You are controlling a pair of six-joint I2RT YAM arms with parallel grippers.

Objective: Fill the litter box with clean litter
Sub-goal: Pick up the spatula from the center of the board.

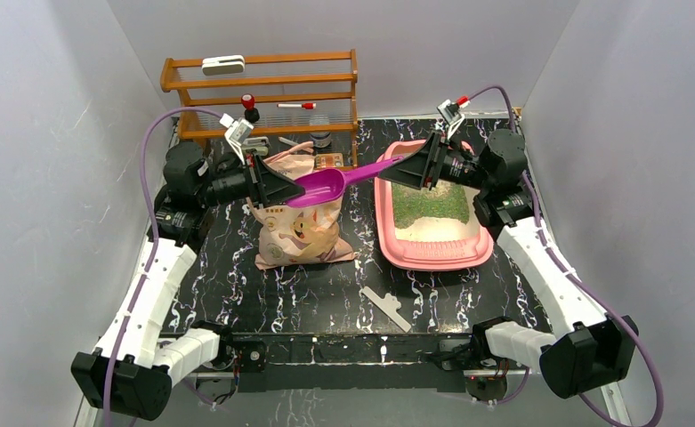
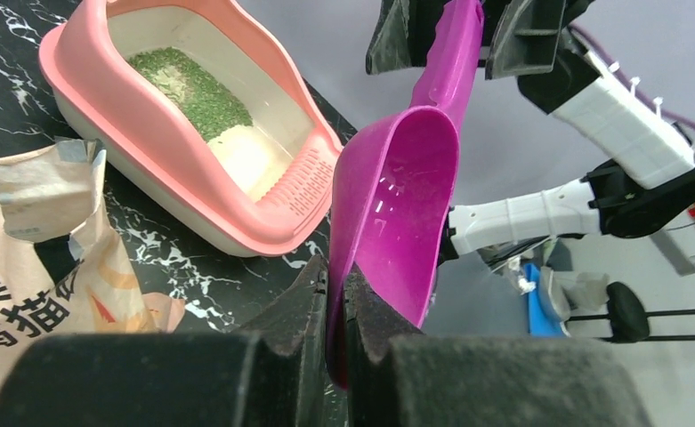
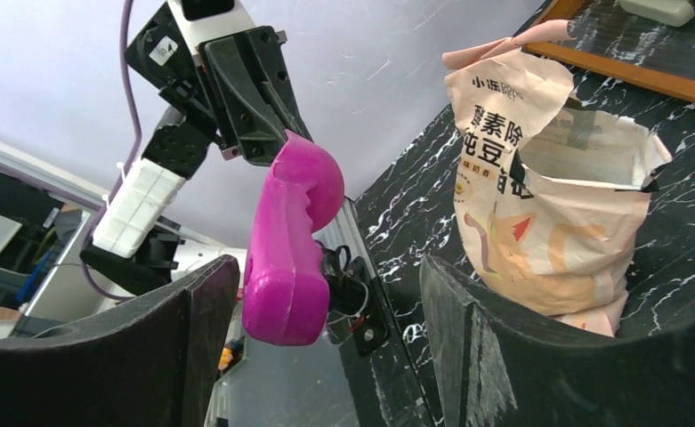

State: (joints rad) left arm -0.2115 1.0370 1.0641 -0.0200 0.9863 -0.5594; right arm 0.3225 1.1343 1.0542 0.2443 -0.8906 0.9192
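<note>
The pink litter box point(image 1: 432, 258) sits at the right of the table, with green clean litter point(image 1: 430, 203) spread over its far half; the left wrist view shows the litter box point(image 2: 192, 200) and the litter point(image 2: 192, 84) too. A purple scoop point(image 1: 326, 185) hangs level between the arms, above the beige bag point(image 1: 299, 231). My left gripper point(image 1: 288, 189) is shut on the rim of the scoop's point(image 2: 397, 205) empty bowl. My right gripper point(image 3: 327, 262) stands open, its fingers on either side of the scoop's point(image 3: 286, 258) handle end without touching it.
A wooden rack point(image 1: 263, 89) with small items stands at the back left. A flat grey tool point(image 1: 386, 307) lies near the front edge. The open bag point(image 3: 548, 205) stands upright just left of the litter box.
</note>
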